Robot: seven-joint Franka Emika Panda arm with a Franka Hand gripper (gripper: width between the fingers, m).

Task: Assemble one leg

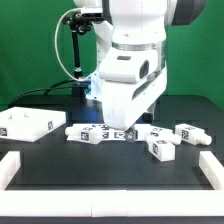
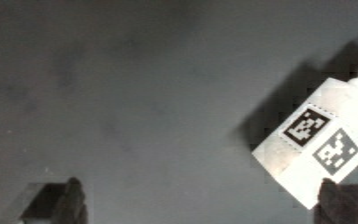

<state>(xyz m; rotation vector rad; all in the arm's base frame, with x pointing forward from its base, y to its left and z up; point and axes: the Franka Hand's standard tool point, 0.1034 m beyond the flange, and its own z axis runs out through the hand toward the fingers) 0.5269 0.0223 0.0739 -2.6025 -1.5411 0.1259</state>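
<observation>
Exterior view: a long white border rail (image 1: 110, 168) runs across the front, nearest the camera. Behind it, several white tagged pegs lie in a loose row on the black table (image 1: 60, 155). The arm's gripper (image 1: 124, 128) hangs low over the middle of the row, just beside the leg (image 1: 107, 135); its fingers are mostly hidden here. A flat white panel (image 1: 25, 122) sits at the exterior view's left.

Wrist view: two dark fingertips (image 2: 55, 200) stand well apart, spread and holding nothing. The leg (image 2: 314, 140) lies on its side close to one fingertip, not centred between them, with its long axis slanting. The hand likely needs to shift sideways and turn before closing.
</observation>
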